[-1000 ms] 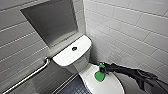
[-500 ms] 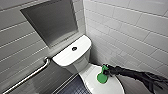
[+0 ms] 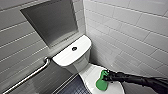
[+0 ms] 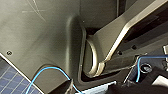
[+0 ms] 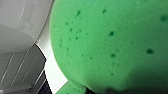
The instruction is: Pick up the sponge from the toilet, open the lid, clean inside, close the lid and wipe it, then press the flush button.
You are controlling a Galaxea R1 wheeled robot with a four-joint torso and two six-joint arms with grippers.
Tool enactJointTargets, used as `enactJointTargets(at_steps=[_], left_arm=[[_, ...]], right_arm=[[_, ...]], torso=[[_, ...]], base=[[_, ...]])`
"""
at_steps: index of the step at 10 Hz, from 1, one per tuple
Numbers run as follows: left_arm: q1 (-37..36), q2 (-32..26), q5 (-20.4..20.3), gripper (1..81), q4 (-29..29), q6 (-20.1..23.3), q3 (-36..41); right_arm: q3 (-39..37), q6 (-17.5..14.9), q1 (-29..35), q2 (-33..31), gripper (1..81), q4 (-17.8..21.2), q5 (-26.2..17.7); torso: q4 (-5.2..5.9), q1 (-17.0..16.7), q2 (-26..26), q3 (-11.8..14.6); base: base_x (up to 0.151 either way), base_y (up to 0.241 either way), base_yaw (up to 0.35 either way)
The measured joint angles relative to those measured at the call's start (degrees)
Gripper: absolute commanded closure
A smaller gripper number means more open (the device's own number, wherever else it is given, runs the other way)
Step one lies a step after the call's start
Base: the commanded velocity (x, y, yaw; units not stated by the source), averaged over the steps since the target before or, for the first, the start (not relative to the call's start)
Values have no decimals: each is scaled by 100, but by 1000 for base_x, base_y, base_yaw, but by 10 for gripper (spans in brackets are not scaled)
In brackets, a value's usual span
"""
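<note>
Green and porous, the sponge point(image 5: 110, 42) looms close in the right wrist view, its soft rounded face pitted with small dark holes that the head view cannot resolve. From the head camera we see it as a small bright pad point(image 3: 101, 83) lying on the smooth white lid point(image 3: 91, 73), which is closed over the bowl of the toilet point(image 3: 80, 62). The right gripper point(image 3: 107, 78), dark and slim at the end of its arm, is closed on the sponge's upper edge, pinching it; whether the pad presses the lid or only brushes it, we cannot tell. Behind, the flat rounded tank top carries the small dark flush button point(image 3: 74, 48) at its centre. Glossy white tiles point(image 3: 130, 32) line the walls, a grey recessed panel point(image 3: 52, 22) sits above the tank, and a metal grab rail point(image 3: 30, 76) runs along the wall beside it. In the left wrist view we find a blue cable point(image 4: 47, 71) and a patch of dark blue gridded floor point(image 4: 8, 76).
</note>
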Motion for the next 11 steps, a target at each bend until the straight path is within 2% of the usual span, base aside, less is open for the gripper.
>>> enactJointTargets(at_steps=[2, 3, 4, 7, 11], left_arm=[[0, 16, 2, 10, 0, 102, 0], [0, 11, 0, 10, 0, 102, -2], [0, 13, 0, 10, 0, 105, 0], [17, 11, 2, 10, 0, 105, -2], [15, 9, -2, 10, 0, 106, 0]], right_arm=[[656, 1336, -355, -518, 811, -1414, -394], [852, 1941, -625, -802, 811, -2032, -380], [979, 2310, -890, -1052, 811, -2349, -369], [1379, 2844, -1130, -1467, 811, -2754, -350], [2336, 3853, -1786, -2295, 811, -3790, -533]], torso=[[0, 0, 0, 0], [0, 0, 0, 0], [0, 0, 0, 0], [0, 0, -2, 0], [0, 0, -2, 0]], base=[[0, 0, 0], [0, 0, 0], [0, 0, 0], [0, 0, 0], [0, 0, 0]])
